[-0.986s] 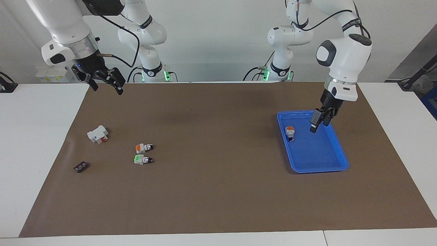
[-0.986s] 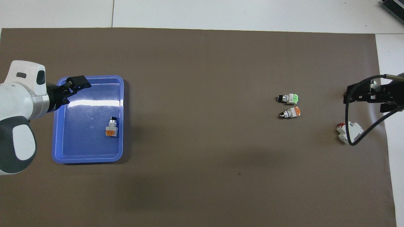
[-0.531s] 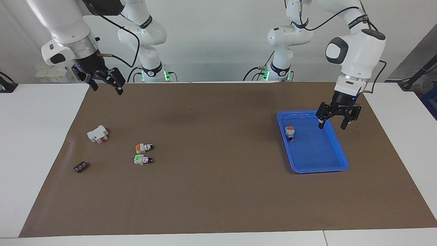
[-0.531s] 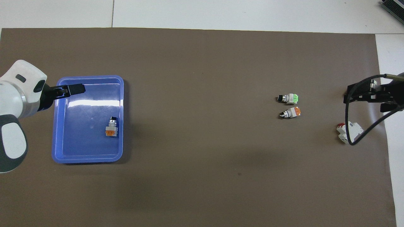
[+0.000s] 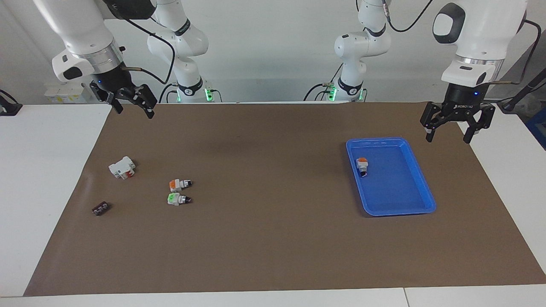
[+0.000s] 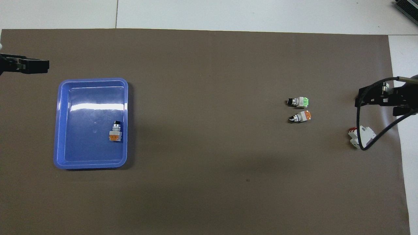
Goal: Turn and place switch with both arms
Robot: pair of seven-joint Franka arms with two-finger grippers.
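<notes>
Switches lie in two places on your worktop: one with an orange end (image 5: 362, 166) sits in the blue tray (image 5: 420, 187), and two more lie side by side on the brown mat (image 5: 273, 238), well toward the right arm's end of the worktop from the tray. Of that pair the green-ended switch (image 5: 178, 199) lies farther from the robots than the orange-ended one (image 5: 179, 184).

Your left end effector (image 5: 451, 128) hangs released and empty just outside the tray's corner farthest from the robots. Your right end effector (image 5: 132, 103) waits, also spread and empty, over the mat's edge, with the white block with a red part (image 5: 122, 167) lying nearer the robots than it and the flat black piece (image 5: 101, 208) about beneath it.

Watch the pair: they lie close together, so I judge a grasp on one could nudge the other. A handover between arms could also drop such a small part.

No writing can be read from here.
</notes>
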